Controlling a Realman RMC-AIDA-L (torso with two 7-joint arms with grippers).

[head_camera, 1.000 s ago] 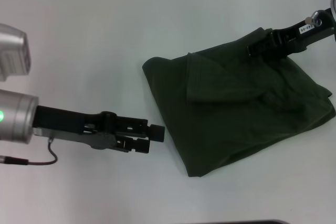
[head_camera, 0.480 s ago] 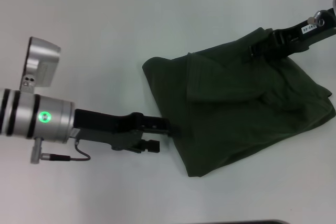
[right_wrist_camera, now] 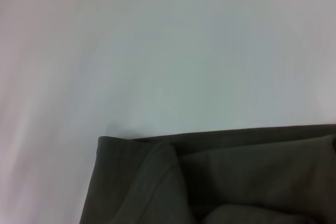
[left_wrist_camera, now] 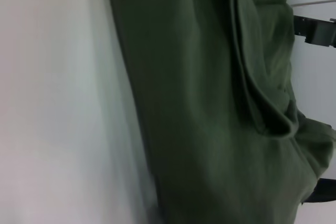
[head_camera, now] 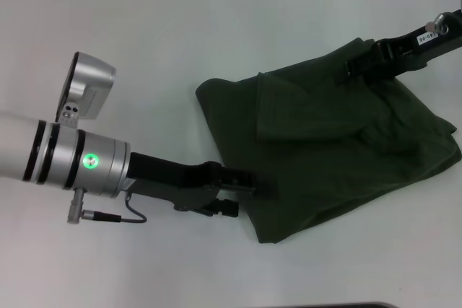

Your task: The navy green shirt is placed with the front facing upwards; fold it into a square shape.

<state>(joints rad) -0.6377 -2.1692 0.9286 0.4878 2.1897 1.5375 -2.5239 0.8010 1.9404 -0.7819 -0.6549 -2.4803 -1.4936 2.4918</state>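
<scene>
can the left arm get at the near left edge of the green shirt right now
Probably yes. The left gripper is already at that edge of the navy green shirt, with only bare white table on its side. The right gripper is at the far corner, out of its way.

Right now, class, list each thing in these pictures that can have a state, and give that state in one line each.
navy green shirt: partly folded and bunched on the table, front lettering hidden, not yet square.
left gripper: at the shirt's near left edge, tips against the cloth.
right gripper: over the shirt's far right edge.
table: white, bearing the shirt.
</scene>
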